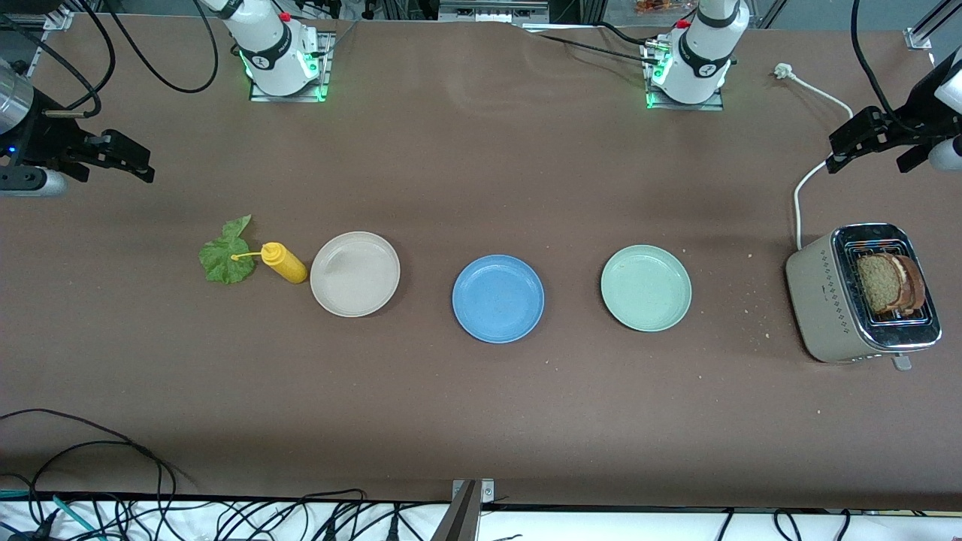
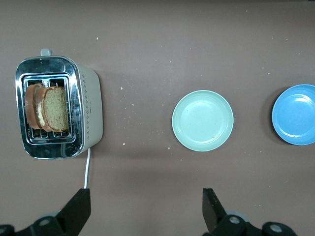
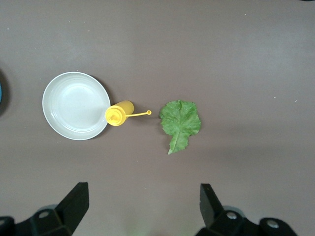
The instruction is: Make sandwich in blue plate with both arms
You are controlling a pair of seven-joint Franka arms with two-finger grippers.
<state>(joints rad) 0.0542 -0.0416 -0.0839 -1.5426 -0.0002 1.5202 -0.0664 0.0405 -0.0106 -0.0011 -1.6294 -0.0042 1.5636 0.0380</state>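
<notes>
Opening stock, nothing assembled: your blue plate (image 1: 497,298) sits bare mid-tabletop, bread (image 1: 890,283) in the toaster (image 1: 834,300) at its 3 o'clock, lettuce (image 1: 227,255) at its 9 o'clock. Left hand (image 1: 875,146) hangs released above the toaster's end, right hand (image 1: 113,158) released above the lettuce's end. Your next move, as I judge it: lower the left hand squarely onto a slice.

Both arms (image 1: 699,52) are white with black bands, green-lit bases, trailing black cables and black fingers (image 2: 78,209).
</notes>
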